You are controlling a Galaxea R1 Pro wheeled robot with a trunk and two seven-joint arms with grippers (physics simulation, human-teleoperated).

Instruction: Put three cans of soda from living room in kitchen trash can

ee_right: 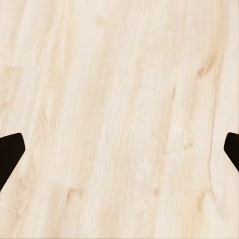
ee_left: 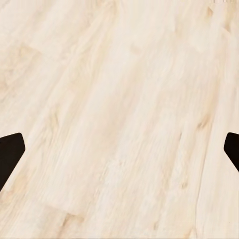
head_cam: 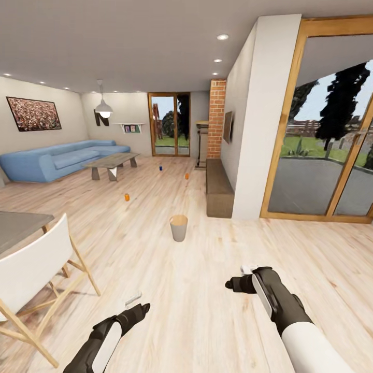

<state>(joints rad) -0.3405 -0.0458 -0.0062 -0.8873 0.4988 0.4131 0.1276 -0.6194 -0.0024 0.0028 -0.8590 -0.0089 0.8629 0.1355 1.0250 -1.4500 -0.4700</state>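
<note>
Nothing looks done yet; all three cans stand on the wood floor [head_cam: 207, 290]: an orange can [head_cam: 126, 197], a second orange can [head_cam: 186, 176], a blue can [head_cam: 160, 168]; the trash can [head_cam: 178, 228] stands nearer, apparently empty though its bottom is hidden; left gripper [ee_left: 119, 149] and right gripper [ee_right: 119, 149] both spread apart, holding nothing

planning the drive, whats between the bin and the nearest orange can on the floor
In the head view, only bare wood floor lies between the trash can and the nearest orange can; nothing stands in that stretch.
</note>
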